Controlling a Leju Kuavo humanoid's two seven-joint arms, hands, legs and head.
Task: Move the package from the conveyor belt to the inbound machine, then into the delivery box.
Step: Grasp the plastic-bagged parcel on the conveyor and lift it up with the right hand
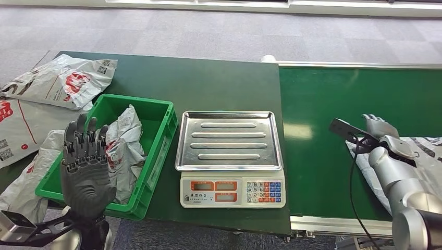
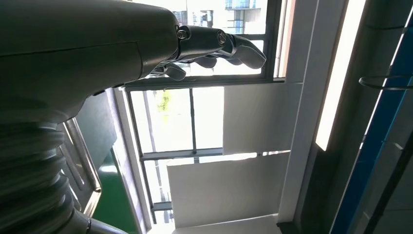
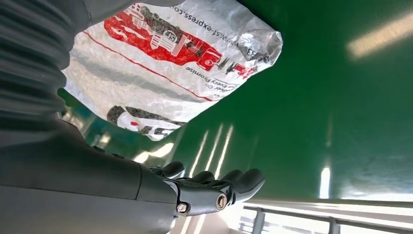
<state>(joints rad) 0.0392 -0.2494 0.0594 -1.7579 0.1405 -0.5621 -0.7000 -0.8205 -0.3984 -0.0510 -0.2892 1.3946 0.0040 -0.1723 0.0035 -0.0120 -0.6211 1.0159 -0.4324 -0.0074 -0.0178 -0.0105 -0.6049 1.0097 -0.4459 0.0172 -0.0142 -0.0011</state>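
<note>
Right hand (image 3: 214, 187) nearest package (image 3: 160, 63), on conveyor belt (image 1: 323, 104): fingers extended, empty, package just beside palm. Left hand (image 1: 86, 161) open, empty, left of scale (image 1: 230, 156).

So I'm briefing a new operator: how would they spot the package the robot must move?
Find the green conveyor belt on the right. The white plastic courier package with red print lies at its right edge, beside the right robot hand; the other packages lie left of the scale.
</note>
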